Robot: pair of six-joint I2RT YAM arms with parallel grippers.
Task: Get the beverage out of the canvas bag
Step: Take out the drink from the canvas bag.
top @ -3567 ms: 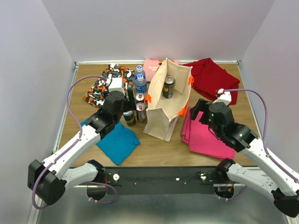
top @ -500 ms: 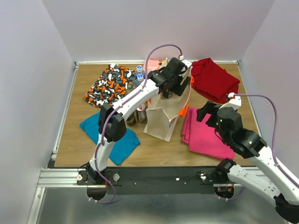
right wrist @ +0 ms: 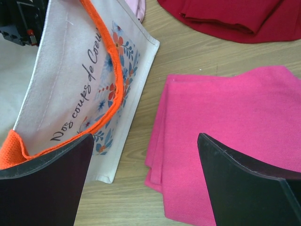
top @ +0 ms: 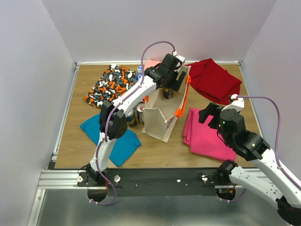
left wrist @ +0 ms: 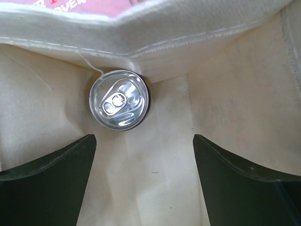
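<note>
Wooden table point(top: 160, 151) carries everything. Near its middle stands the beige canvas bag point(top: 156, 123), orange-handled, mouth open. Just right of it lies a pink cloth point(top: 207, 136), with a red cloth point(top: 217, 81) behind that. My left claw point(left wrist: 143, 141) hangs inside the bag, fingers spread wide, gripping nothing. My right claw point(right wrist: 144, 141) hovers beside the bag, fingers apart, empty. The drink can point(left wrist: 120, 104) stands upright on the bag's floor against the far wall, untouched.
</note>
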